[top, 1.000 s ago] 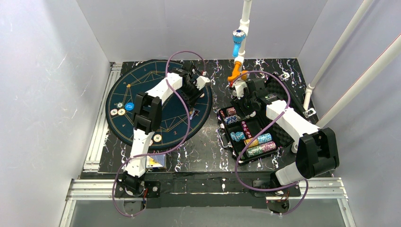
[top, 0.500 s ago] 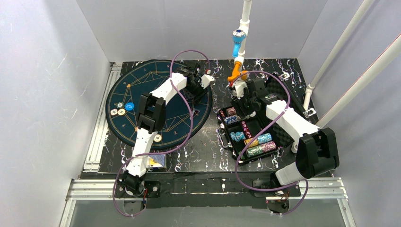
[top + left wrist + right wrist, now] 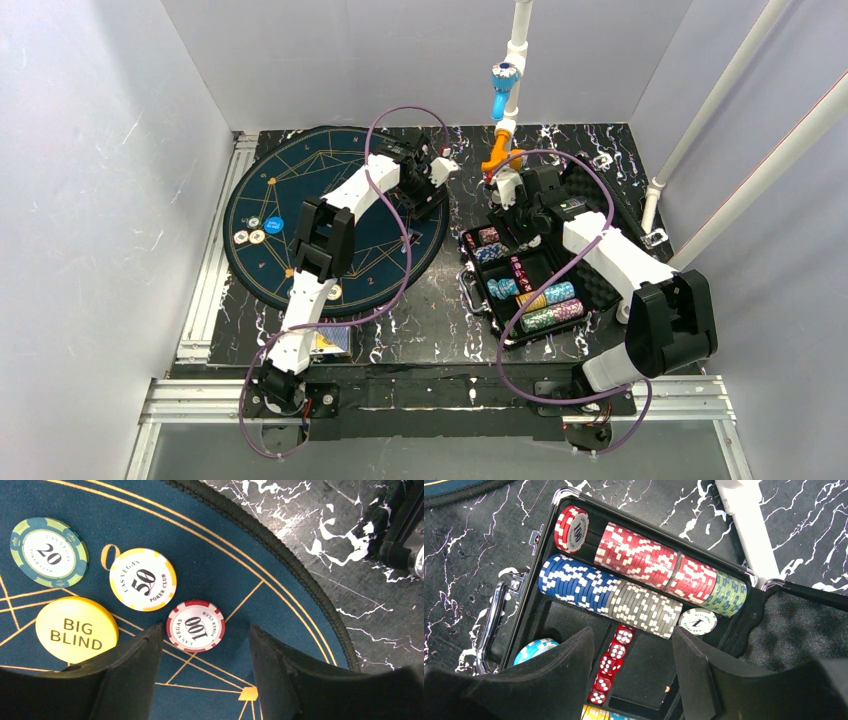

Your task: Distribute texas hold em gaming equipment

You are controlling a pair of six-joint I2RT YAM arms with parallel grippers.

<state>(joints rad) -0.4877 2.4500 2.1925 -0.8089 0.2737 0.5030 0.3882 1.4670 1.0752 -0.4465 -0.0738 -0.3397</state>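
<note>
Left wrist view is giving me what the overhead cannot: the print on each disc. On the round blue mat (image 3: 210,555), just inside its corded edge, a red-edged 100 chip (image 3: 195,626) is lying flat, right between the tips of the left pincer (image 3: 203,642). Those jaws are standing apart and gripping nothing. Further in on the mat, a yellow-edged 50 chip (image 3: 143,579), a green 20 chip (image 3: 49,552) and a yellow BIG BLIND disc (image 3: 76,629) are resting close together.

The overhead view is showing me the wider layout. The left pincer (image 3: 435,170) is reaching to the mat's (image 3: 260,175) far right edge, and a blue disc (image 3: 274,225) is lying near its left edge.

Off the mat's right side, the right pincer (image 3: 631,635) is hanging open and empty over the black case (image 3: 559,622). Red dice (image 3: 611,667) are sitting under the gap, with the chip rows (image 3: 634,575) beyond the tips.
</note>
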